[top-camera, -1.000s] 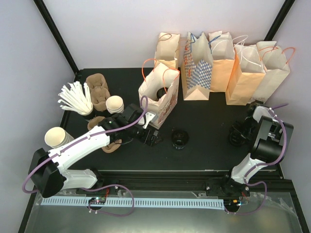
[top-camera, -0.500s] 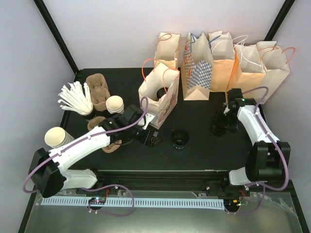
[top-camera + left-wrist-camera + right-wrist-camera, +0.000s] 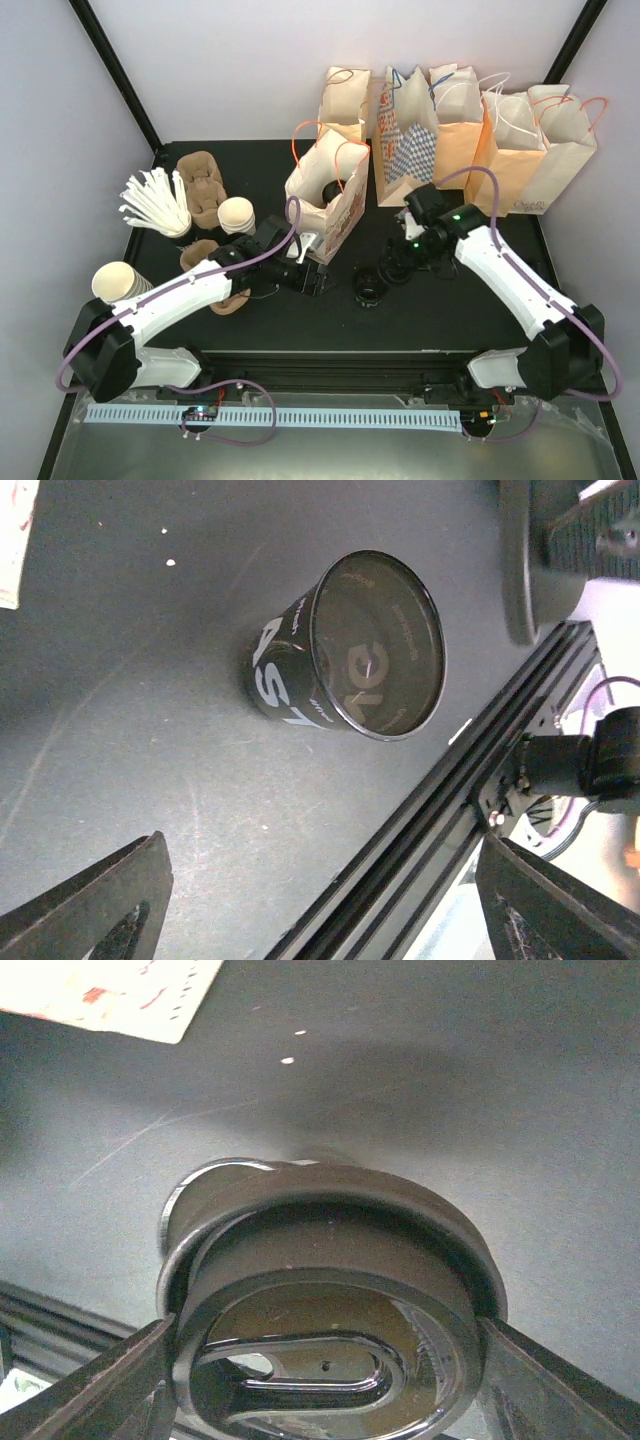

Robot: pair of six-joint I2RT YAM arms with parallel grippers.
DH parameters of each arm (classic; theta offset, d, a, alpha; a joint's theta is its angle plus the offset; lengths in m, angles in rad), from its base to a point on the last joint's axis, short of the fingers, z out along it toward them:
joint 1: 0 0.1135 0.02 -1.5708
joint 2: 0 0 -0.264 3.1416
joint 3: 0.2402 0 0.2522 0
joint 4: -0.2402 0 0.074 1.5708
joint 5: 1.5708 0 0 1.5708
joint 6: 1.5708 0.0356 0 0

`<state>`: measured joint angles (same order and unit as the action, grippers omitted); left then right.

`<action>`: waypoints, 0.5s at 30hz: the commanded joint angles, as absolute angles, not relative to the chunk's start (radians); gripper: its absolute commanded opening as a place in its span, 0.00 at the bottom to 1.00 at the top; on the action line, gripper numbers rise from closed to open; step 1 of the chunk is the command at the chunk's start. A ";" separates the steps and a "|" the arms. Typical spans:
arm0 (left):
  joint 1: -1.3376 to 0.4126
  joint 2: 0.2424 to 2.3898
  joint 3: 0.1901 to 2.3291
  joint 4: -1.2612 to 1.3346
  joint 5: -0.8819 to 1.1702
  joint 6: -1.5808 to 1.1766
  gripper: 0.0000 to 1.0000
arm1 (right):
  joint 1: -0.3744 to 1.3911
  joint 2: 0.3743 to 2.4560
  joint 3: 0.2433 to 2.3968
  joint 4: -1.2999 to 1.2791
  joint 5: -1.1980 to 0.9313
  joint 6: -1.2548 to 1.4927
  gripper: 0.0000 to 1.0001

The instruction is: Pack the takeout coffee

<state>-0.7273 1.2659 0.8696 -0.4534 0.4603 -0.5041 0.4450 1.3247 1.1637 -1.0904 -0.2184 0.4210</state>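
Leftward first: see the left tool [image 3: 320, 283] low over the worktop [image 3: 450, 315], fingers spread wide with nothing between them, aimed at the takeout coffee cup [image 3: 370, 288] just beside. Appears to stand upright between both tools, dark-sided in these views with pale lettering, mouth seemingly uncovered. Expect light, thin paper walls: stiff near rim and base, easily dented at mid-height, and ready to tip or slop if filled. Take hold low and square across the wall, gently. Rightward, find the right tool [image 3: 392, 270] clamped across the black lid [image 3: 320, 1310], rim against both fingers, hovering near the cup's mouth. Treat as springy, slick plastic; press evenly around the edge.
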 commanded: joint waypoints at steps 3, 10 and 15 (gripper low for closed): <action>-0.719 1.275 0.831 -0.315 0.552 -0.622 0.80 | 0.597 1.417 1.272 -1.136 -0.154 0.469 0.79; -0.716 1.289 0.782 -0.253 0.583 -0.679 0.73 | 0.685 1.536 1.355 -1.213 -0.055 0.486 0.82; -0.704 1.341 0.762 -0.237 0.612 -0.712 0.64 | 0.715 1.578 1.390 -1.253 -0.019 0.480 0.82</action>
<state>-0.7174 1.3064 0.7727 -0.2825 0.5667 -0.6704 0.6941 1.5627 1.3491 -1.1919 -0.0826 0.4732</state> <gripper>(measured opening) 0.665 0.819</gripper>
